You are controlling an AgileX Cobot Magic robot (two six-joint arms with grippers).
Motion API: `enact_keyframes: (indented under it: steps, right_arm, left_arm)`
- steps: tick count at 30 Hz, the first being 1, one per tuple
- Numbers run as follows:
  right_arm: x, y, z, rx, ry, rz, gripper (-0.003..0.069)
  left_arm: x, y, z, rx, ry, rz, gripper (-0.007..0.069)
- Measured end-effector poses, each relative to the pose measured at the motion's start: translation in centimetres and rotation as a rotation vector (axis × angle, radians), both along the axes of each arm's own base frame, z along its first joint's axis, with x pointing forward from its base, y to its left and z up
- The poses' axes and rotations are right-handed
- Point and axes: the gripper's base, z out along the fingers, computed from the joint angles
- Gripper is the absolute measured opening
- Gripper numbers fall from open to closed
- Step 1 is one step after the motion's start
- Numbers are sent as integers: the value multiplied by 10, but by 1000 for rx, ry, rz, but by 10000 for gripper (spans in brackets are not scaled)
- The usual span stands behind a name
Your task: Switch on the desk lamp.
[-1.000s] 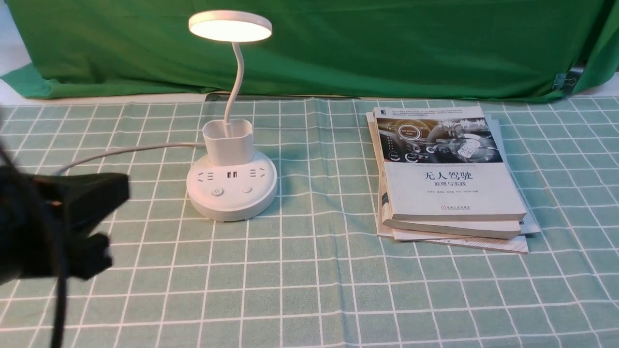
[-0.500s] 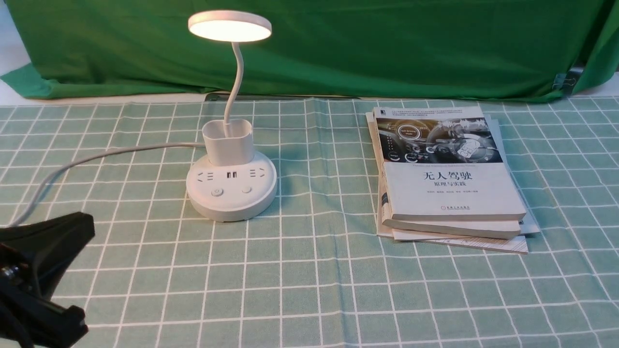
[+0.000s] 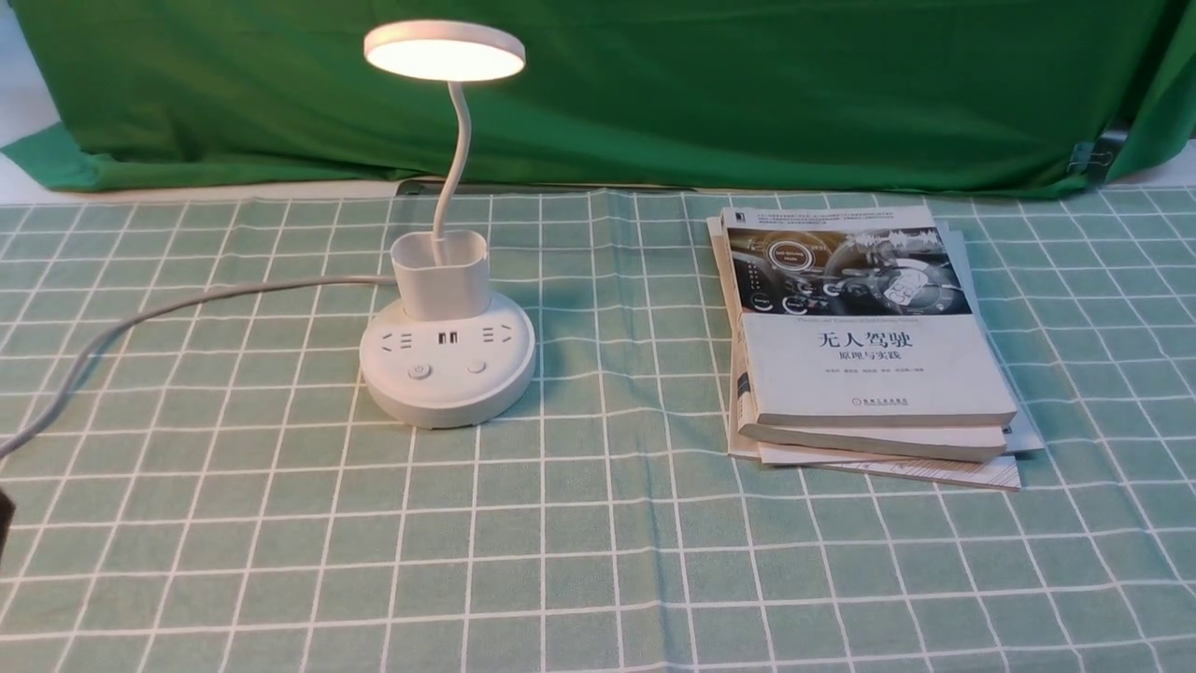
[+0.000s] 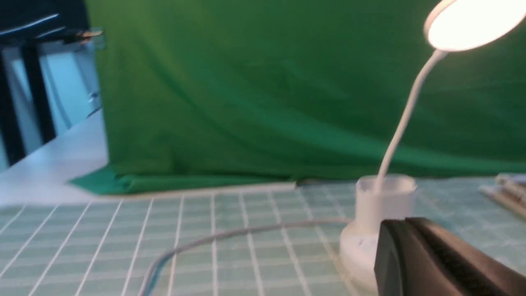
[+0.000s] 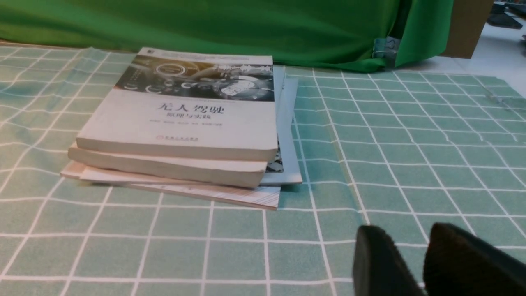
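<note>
The desk lamp [image 3: 447, 318] stood left of centre on the counter [image 3: 598, 561], its disc head [image 3: 444, 50] glowing, its gooseneck rising from the cup-shaped holder, and 2 buttons showing on the front of the round base. Its white cord [image 3: 168, 313] ran off toward the counter's left edge. A stack of books [image 3: 864, 346] lay well apart to the lamp's right, with bare checked cloth between them and a broad open band in front of both. A green backdrop [image 3: 654, 93] closed off the far edge. The left end effector [image 4: 435, 263] appeared in the left wrist view, blurred and cut off by the frame, its jaws pressed together, with the lamp base partly hidden behind it. The right end effector [image 5: 415, 263] showed 2 dark finger stubs with a narrow gap between them, gripping nothing, low over bare cloth near the books.
</note>
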Motion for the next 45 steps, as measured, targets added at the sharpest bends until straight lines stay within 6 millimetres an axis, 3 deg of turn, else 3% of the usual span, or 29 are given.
enact_keyframes:
  steps: [7, 45]
  right_arm:
    - [0, 0, 0, 0, -1, 0, 240]
    - [0, 0, 0, 0, -2, 0, 240]
  left_arm:
    - [-7, 2, -21, 9, 192, 39, 1]
    - [-8, 2, -21, 26, 196, 42, 1]
